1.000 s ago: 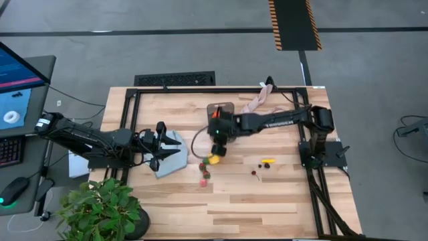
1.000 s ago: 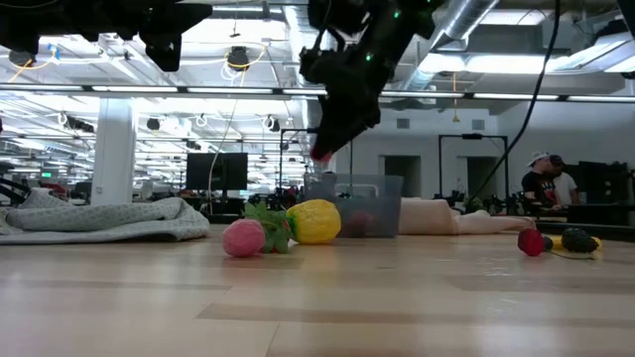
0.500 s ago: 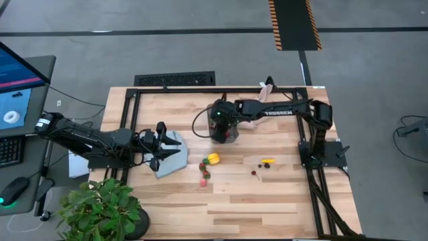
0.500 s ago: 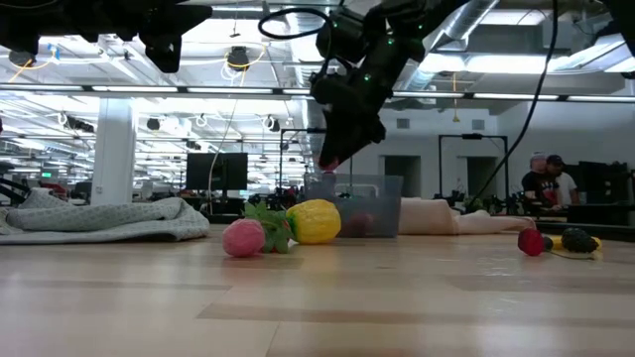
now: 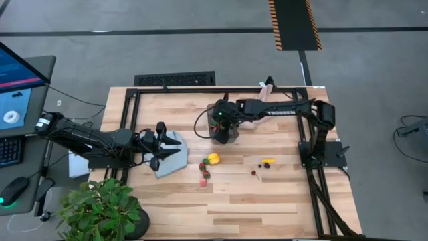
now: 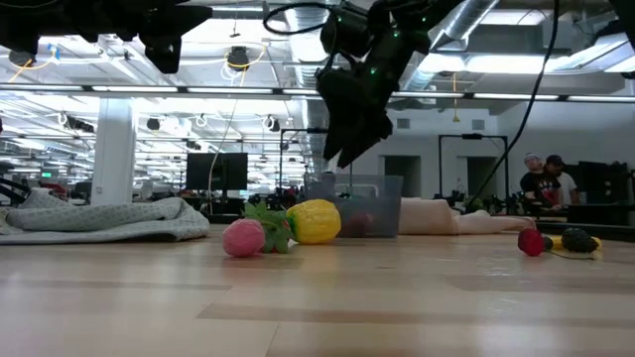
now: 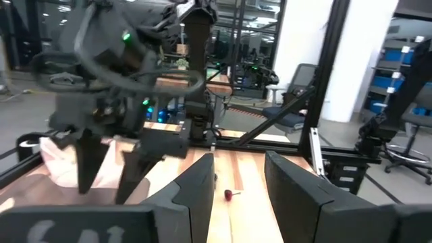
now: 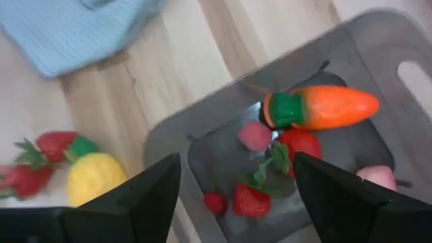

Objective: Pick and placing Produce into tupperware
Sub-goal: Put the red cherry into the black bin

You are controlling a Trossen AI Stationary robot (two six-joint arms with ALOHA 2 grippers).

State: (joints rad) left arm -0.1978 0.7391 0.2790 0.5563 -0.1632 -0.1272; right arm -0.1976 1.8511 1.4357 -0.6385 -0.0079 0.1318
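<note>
The tupperware (image 8: 169,145) is a clear-grey tub on the far middle of the table, also seen in the low view (image 6: 382,213). It holds an orange carrot (image 8: 317,108), strawberries (image 8: 297,145) and a pink berry (image 8: 255,135). My right gripper (image 8: 236,202) hangs open just above the tub (image 6: 352,149), pointing steeply down with nothing between its fingers. More produce lies on the wood: a yellow bell pepper, strawberries (image 5: 204,167), a banana (image 5: 268,161) and dark berries (image 5: 265,166). My left gripper (image 7: 239,189) waits open and level at the table's left, over the cloth.
A folded grey-blue cloth (image 5: 170,154) lies at the left under my left arm. A beige limp object (image 5: 257,100) lies at the far edge beside the tub. A potted plant (image 5: 100,211) stands off the near left corner. Black frame rails (image 5: 134,114) border the table.
My right gripper has gone from above the bell pepper toward the table's far edge, over the tupperware. It carried a small pink-red piece at its fingertips. It has opened, and the piece no longer shows between the fingers.
</note>
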